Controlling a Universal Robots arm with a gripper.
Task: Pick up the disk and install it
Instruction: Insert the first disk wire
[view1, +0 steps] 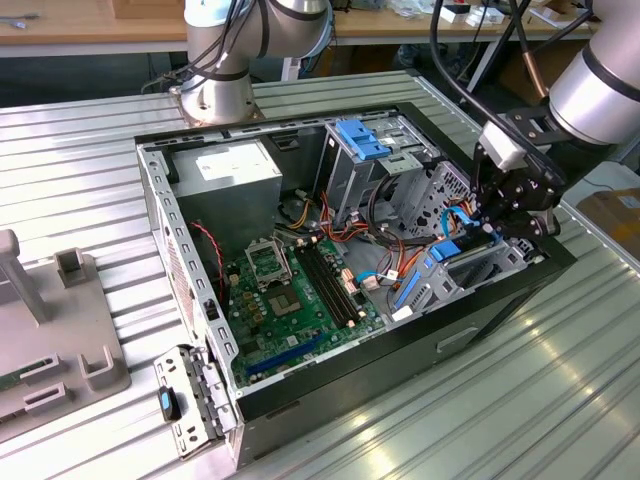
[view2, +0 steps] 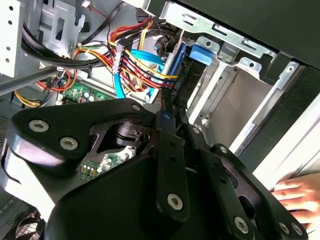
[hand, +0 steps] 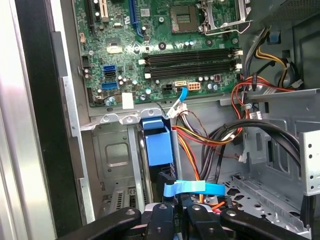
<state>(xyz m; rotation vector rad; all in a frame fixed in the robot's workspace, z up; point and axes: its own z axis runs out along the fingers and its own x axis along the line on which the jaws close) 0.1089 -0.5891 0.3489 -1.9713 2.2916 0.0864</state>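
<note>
While the open computer case (view1: 300, 330) is lying on its side on the ribbed metal table (view1: 90, 190), the gripper (view1: 497, 222) is hanging over the drive bay (view1: 470, 270) at the case's end nearest the exterior view's right. Going left to right in the exterior view, the power supply (view1: 235, 170) is sitting at the far left of the case, the green motherboard (view1: 290, 300) is filling the middle, a tangle of cables (view1: 375, 240) is crossing next to it, and the bay is waiting at the right end.

The disk (hand: 159, 145) is standing on edge in that bay, directly under the gripper; in the first wrist view its blue bracket is facing up, with its long axis seeming to run down into the bay, toward the case floor. The fingers (view2: 165, 125) are drawn close together on the disk's upper edge and appear to be pinching it.

Cables are crowding the bay, so one could be getting trapped under the disk. If the disk is tilting off the bay rails, it may jam. A person's hand (view2: 300, 197) is showing outside the case, at the lower right edge of the second wrist view.
</note>
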